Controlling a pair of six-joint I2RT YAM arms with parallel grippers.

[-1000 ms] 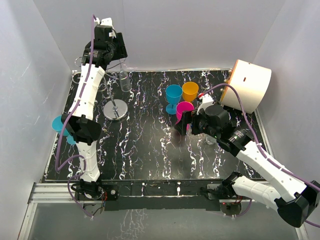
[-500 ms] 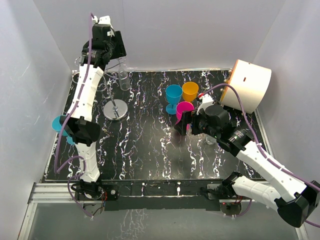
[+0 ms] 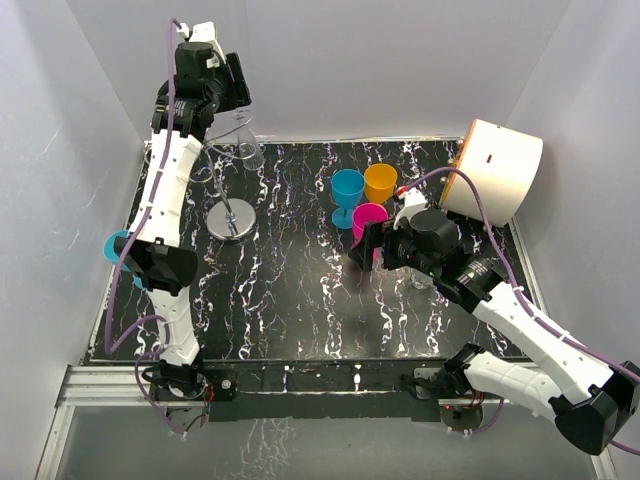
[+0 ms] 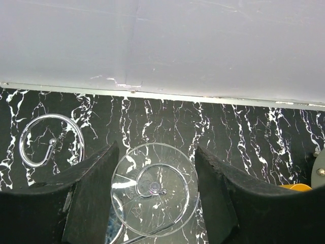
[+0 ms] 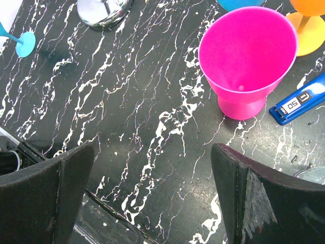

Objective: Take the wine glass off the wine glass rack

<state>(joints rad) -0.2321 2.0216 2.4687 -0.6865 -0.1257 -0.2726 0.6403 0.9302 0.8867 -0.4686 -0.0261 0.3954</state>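
The clear wine glass (image 3: 246, 150) hangs foot-up and tilted at the top of the wine glass rack, whose shiny disc base (image 3: 231, 218) stands at the back left. My left gripper (image 3: 222, 95) is high above the rack. In the left wrist view its jaws close on both edges of the glass's round foot (image 4: 152, 189), and a curled hook arm shows through the foot. A second, bare hook (image 4: 50, 147) curls to the left. My right gripper (image 3: 365, 245) is open and empty over the table, near a magenta cup (image 5: 247, 56).
Blue (image 3: 347, 187), orange (image 3: 381, 182) and magenta (image 3: 368, 216) cups stand mid-table. A white and orange drum (image 3: 495, 170) lies at the back right. A teal cup (image 3: 118, 246) sits at the left edge. A small blue object (image 5: 297, 103) lies by the magenta cup.
My left gripper has risen and moved back toward the wall. The wine glass has lifted a little and tilted with it. The right arm has not moved.
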